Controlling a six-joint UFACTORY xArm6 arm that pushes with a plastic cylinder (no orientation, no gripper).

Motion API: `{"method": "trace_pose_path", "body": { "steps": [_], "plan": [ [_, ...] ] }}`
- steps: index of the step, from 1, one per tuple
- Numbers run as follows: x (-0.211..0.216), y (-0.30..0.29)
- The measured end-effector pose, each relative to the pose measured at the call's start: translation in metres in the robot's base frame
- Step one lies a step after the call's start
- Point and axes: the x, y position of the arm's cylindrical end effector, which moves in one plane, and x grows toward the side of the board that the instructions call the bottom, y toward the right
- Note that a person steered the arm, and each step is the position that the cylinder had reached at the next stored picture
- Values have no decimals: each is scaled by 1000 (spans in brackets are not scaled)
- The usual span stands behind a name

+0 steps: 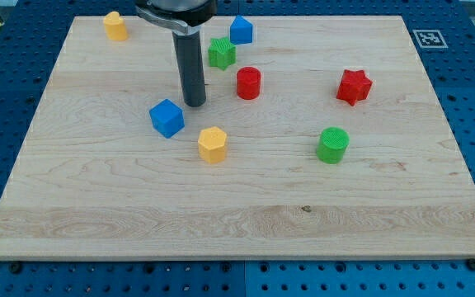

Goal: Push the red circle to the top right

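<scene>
The tip (195,104) has open board to the red circle (248,82) on its right. Beyond it, the way to the top right corner is open; the red star (354,87) sits below it, while the green star (221,53) and blue block (241,30) crowd the top edge.

the surface (246,206) is pale wood with visible grain, smooth and matt. the red circle (248,83), green circle (333,145) and green star (221,53) look like ribbed, matt plastic. the blue cube (167,117) looks the same plastic. the rod above my tip (195,104) is dark with a slight sheen.
</scene>
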Motion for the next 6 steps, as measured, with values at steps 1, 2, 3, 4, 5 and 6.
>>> {"method": "trace_pose_path", "body": {
  "steps": [1,2,3,4,5,6],
  "plan": [
    [-12,22],
    [-28,56],
    [-30,81],
    [-27,81],
    [-17,81],
    [-14,83]
  ]
}}
